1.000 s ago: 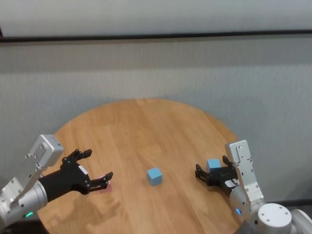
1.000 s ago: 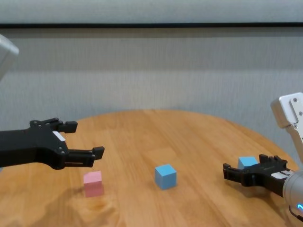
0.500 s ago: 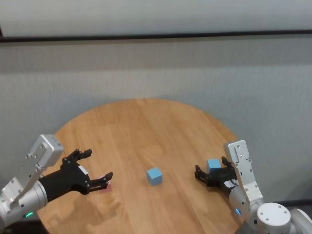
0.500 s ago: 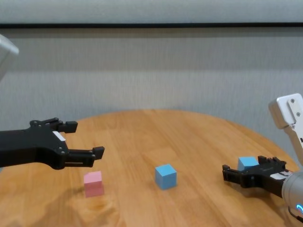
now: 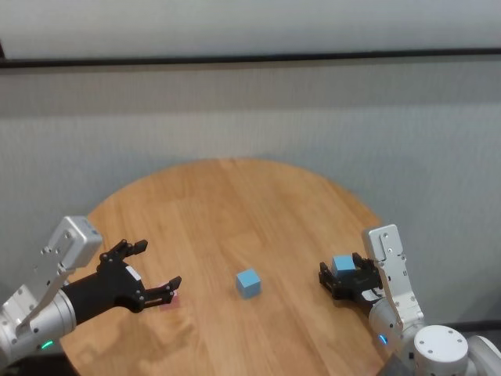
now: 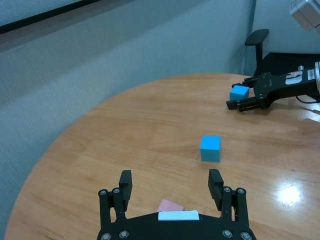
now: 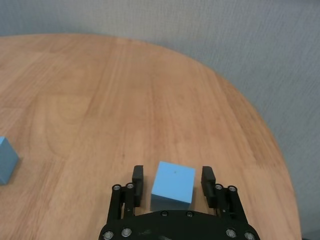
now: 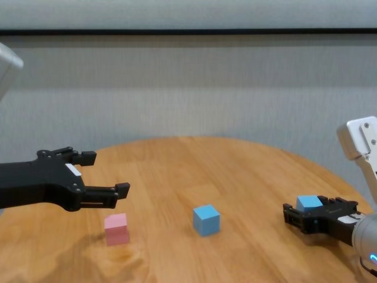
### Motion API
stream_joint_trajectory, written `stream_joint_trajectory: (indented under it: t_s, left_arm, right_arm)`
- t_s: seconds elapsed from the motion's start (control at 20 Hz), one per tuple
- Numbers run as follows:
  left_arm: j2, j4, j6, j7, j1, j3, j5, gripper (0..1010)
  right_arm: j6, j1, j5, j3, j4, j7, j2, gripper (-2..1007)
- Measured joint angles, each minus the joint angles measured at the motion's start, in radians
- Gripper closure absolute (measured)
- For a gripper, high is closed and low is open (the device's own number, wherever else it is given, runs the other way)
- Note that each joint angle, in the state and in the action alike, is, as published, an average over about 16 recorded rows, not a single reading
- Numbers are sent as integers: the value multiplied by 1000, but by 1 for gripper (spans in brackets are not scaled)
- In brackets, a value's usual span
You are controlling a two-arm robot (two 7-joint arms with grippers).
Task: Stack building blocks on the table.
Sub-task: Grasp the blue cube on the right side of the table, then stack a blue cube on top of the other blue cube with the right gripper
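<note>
On the round wooden table (image 5: 227, 211) a light blue cube (image 5: 247, 283) stands alone near the middle. A pink cube (image 8: 116, 229) sits to its left. My left gripper (image 5: 159, 264) is open and hovers just above and behind the pink cube; the left wrist view shows it under the gripper (image 6: 170, 177). A second light blue cube (image 7: 173, 181) sits near the right edge. My right gripper (image 7: 173, 175) is low at the table with this cube between its fingers (image 7: 138, 177), a small gap on each side.
A grey wall panel (image 5: 250, 117) runs behind the table. The table edge lies close to the right cube (image 8: 308, 203). A black chair (image 6: 257, 37) stands beyond the table in the left wrist view.
My right gripper's fingers have narrowed around the right blue cube. The left arm and all three cubes have not moved.
</note>
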Motion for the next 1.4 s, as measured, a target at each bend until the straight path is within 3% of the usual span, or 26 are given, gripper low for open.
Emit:
stream_joint_trajectory:
  t_s: [0.35, 0.65, 1.05, 1.4]
  left_arm:
    - [0, 0, 0, 0, 0, 0, 0, 8]
    - [0, 0, 0, 0, 0, 0, 0, 7]
    - [0, 0, 0, 0, 0, 0, 0, 7]
    - [0, 0, 0, 0, 0, 0, 0, 8]
  right_arm:
    - [1, -4, -8, 13, -2, 4, -5, 464]
    - [0, -6, -14, 20, -3, 6, -8, 585]
    - [-15, -9, -21, 22, -24, 26, -3, 635]
    - [-42, -11, -12, 8, -68, 85, 12, 635]
